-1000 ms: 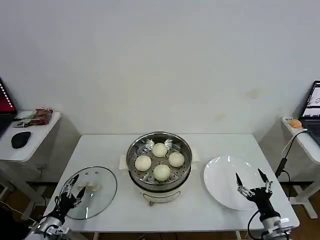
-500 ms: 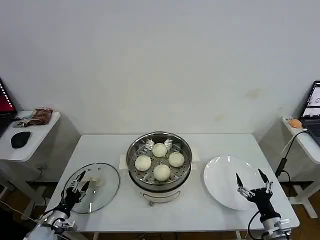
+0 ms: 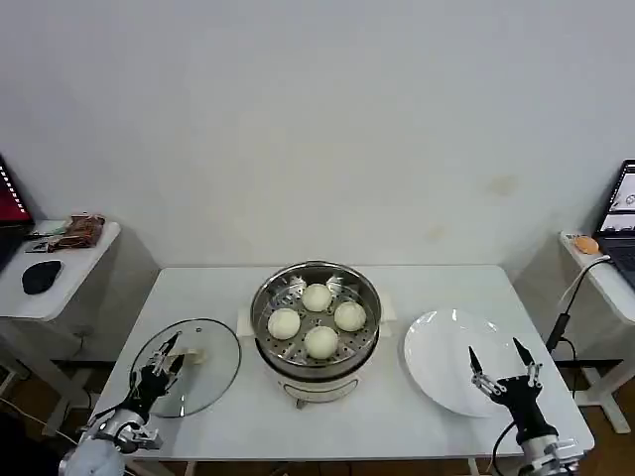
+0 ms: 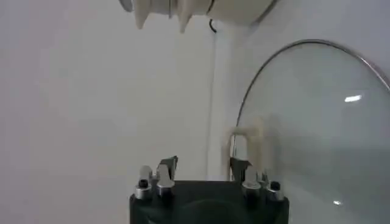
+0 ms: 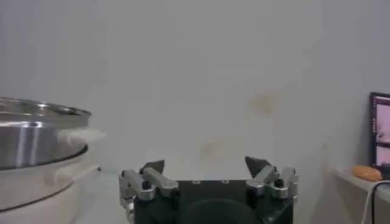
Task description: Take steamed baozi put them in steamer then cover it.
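A: Hovering over the cover (image 3: 188, 366), the left gripper (image 3: 160, 368) has its fingers spread; the white bar handle (image 3: 190, 356) lies just ahead, toward the steamer (image 3: 316, 319).

B: Right gripper (image 3: 503, 369)?

A: Spread, empty, parked over the white plate (image 3: 444, 352). Left is nearer.

B: Containers?

A: Four baozi (image 3: 318, 318) already in the steamer mid-tabletop (image 3: 437, 293), uncovered. Covering remains.
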Robot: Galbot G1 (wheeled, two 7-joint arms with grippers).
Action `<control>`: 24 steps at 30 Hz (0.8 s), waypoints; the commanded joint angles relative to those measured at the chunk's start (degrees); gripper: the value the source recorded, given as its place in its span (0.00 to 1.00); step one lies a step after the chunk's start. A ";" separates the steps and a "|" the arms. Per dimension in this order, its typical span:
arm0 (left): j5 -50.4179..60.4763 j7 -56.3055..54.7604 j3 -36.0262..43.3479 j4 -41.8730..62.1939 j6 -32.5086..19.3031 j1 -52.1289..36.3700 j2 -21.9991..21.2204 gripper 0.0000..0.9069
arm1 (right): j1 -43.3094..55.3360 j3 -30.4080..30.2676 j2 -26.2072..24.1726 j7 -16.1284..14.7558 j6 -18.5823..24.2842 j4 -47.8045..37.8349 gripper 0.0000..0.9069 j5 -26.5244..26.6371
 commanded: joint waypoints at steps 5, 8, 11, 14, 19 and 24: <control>0.58 0.00 1.16 3.80 0.06 -2.87 -0.79 0.38 | -0.62 0.00 0.38 0.07 0.83 -0.15 1.00 -0.80; 0.70 -0.13 1.15 4.23 0.09 -3.26 -1.13 0.31 | -0.71 -0.19 0.50 0.08 0.89 -0.05 1.00 -0.96; 0.75 0.15 1.27 4.31 0.08 -3.47 -1.34 0.28 | -0.74 -0.19 0.62 0.14 0.85 0.15 1.00 -0.90; 1.24 0.16 1.23 4.49 0.06 -3.60 -1.67 0.20 | -0.86 -0.04 0.49 0.15 0.93 0.31 1.00 -0.88; 1.15 -0.47 0.89 3.58 -0.05 -3.16 -2.23 0.11 | -0.95 0.32 0.29 0.25 0.94 0.58 1.00 -0.77; 0.93 -1.11 -0.58 1.72 -0.08 -2.67 -2.33 0.06 | -1.12 0.38 0.20 0.34 0.95 0.86 1.00 -0.70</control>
